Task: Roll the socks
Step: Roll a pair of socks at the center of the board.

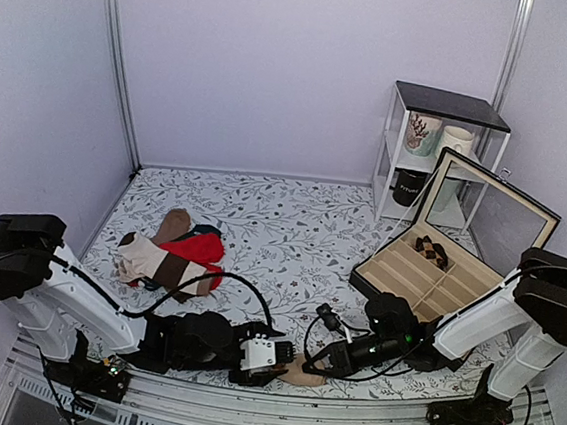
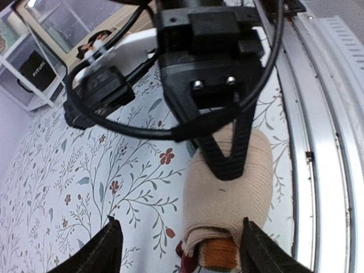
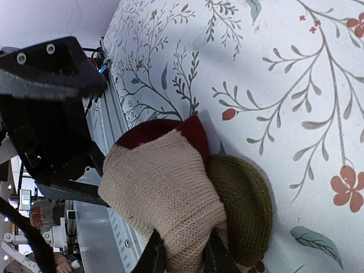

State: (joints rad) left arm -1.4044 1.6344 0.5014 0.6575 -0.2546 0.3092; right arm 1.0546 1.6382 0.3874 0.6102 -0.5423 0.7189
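**Your two grippers are meeting at the tan-beige knitted socks (image 2: 227, 193), which are lying rolled up at the near edge of the floral-print table (image 1: 282, 222).**

Far to the left, a bright red sock (image 1: 202, 249) and a cream sock with brown bands (image 1: 144, 256) are lying in a loose heap, well apart from the action. Your left gripper (image 2: 181, 244) is standing wide open, its black fingers (image 2: 105, 250) straddling the roll without clamping it. The roll is lying just beside the silver metal rail (image 2: 318, 142), with maroon, olive and rust-red showing at its ends. Your right gripper (image 3: 182, 259) is pinching the roll's tan fabric from the opposite side, with its jaws closed on it. Further right, an open-lidded wooden compartment box (image 1: 428, 272) and a white shelf with a black top (image 1: 450, 103) are standing.
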